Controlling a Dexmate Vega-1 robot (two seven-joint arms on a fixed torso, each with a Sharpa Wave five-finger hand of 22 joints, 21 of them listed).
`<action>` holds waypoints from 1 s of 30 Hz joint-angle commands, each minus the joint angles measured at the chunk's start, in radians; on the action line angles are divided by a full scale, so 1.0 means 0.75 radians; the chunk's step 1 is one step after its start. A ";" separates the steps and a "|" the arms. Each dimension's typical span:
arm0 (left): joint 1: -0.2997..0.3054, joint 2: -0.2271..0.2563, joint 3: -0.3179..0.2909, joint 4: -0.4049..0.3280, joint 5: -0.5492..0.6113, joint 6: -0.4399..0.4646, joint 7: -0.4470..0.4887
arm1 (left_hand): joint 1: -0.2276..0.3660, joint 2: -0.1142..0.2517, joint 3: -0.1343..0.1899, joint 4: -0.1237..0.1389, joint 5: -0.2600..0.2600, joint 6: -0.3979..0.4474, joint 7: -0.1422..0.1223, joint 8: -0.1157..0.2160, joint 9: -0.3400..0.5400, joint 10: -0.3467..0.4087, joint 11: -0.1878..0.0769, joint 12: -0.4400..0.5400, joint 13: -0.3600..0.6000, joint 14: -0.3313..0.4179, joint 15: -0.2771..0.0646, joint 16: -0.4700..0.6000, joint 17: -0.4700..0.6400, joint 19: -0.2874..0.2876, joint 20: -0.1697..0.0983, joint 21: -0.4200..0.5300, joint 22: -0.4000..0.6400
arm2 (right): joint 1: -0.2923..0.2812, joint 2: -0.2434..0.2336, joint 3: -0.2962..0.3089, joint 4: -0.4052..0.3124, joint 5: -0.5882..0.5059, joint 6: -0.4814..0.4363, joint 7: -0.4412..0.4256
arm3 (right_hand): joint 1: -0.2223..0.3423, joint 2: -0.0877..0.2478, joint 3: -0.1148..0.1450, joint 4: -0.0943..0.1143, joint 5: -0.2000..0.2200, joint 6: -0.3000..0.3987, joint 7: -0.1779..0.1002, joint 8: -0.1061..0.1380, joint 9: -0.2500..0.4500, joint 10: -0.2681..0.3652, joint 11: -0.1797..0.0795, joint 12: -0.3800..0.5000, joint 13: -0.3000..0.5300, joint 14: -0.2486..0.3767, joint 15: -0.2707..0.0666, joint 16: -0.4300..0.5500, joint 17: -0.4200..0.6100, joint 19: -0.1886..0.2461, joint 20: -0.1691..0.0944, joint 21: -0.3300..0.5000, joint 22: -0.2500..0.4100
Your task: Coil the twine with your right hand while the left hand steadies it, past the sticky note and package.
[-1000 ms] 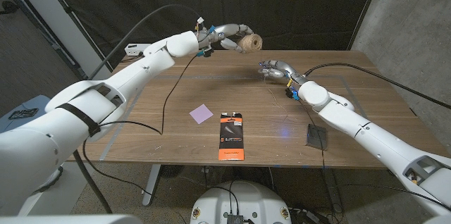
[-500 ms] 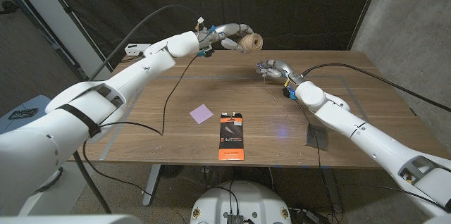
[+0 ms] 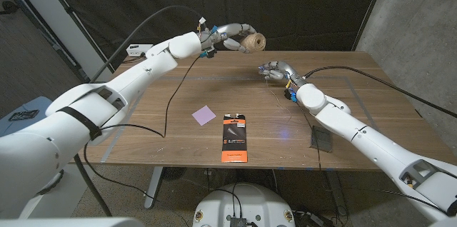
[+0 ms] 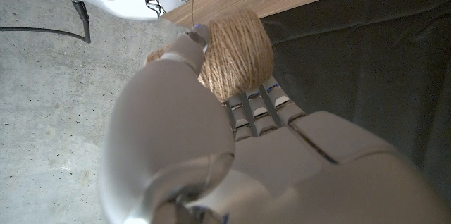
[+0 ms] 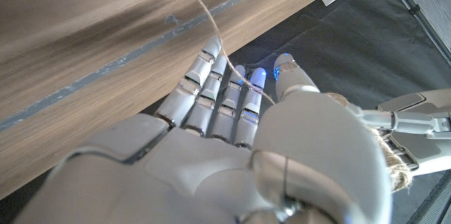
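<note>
Both arms are glossy white rounded shells. The left arm (image 3: pixel 107 95) carries a black band round its thick upper segment at about 9 o'clock in the head view, and a thin black cable trails off it. The right arm (image 3: pixel 357 130) also drags black cabling. Small blue, red and yellow wiring clusters sit at each wrist. The silver-grey segmented left hand (image 3: pixel 230 34) and right hand (image 3: pixel 277 70) have dark seams between their plates.

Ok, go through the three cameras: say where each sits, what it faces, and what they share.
Head view: fixed on the head, looking down at the table; both arms show.
Left wrist view: behind the left hand, facing the twine ball it holds.
Right wrist view: behind the right hand, facing the table edge.
Shared: the twine ball shows in the head and left wrist views.
</note>
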State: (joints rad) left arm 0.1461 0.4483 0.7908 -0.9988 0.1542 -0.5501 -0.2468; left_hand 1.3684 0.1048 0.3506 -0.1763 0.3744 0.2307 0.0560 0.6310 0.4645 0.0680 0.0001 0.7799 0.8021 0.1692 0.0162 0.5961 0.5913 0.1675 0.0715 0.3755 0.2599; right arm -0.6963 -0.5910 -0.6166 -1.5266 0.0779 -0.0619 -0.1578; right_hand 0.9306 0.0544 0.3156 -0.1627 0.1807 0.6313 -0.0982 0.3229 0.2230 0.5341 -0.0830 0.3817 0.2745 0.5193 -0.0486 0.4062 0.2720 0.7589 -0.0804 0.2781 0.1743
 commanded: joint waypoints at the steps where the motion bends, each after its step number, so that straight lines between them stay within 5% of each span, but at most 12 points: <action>1: 0.001 -0.014 -0.002 0.011 -0.011 0.005 0.012 | -0.008 0.024 0.033 0.023 0.015 0.023 0.012 0.004 0.006 0.008 -0.002 -0.008 0.004 0.015 0.003 0.011 0.007 0.000 0.002 0.007 0.003 | -0.006 0.002 -0.007 -0.022 -0.002 -0.017 -0.006 | 0.028 0.003 -0.011 -0.002 0.001 0.030 -0.005 0.010 0.002 0.031 0.002 0.012 0.000 0.030 -0.217 0.016 0.011 0.022 -0.123 0.013 0.008; 30: 0.014 -0.028 -0.011 0.005 -0.034 0.036 0.043 | -0.012 0.023 0.039 0.022 0.024 0.032 0.010 0.005 0.004 0.014 0.000 -0.011 0.005 0.020 0.003 0.010 0.007 -0.003 0.003 0.014 0.002 | -0.005 0.002 -0.039 -0.093 -0.035 -0.067 0.011 | 0.056 0.074 0.013 0.015 0.010 0.172 -0.024 0.036 -0.009 0.152 -0.032 0.012 -0.031 0.146 -0.231 0.002 -0.029 0.104 -0.145 0.040 0.011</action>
State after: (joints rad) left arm 0.1522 0.4280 0.7853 -0.9937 0.1362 -0.5321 -0.2203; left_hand 1.3654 0.1021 0.3537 -0.1793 0.3844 0.2382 0.0556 0.6292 0.4656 0.0679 0.0001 0.7724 0.8044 0.1788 0.0178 0.6000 0.5903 0.1677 0.0714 0.3817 0.2601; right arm -0.6993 -0.5935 -0.6388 -1.5807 0.0592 -0.0987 -0.1483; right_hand 0.9688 0.1033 0.3152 -0.1477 0.1807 0.7446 -0.1166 0.3440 0.2136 0.6336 -0.1044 0.3816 0.2506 0.6147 -0.0570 0.4136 0.2506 0.8249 -0.0964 0.3012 0.1794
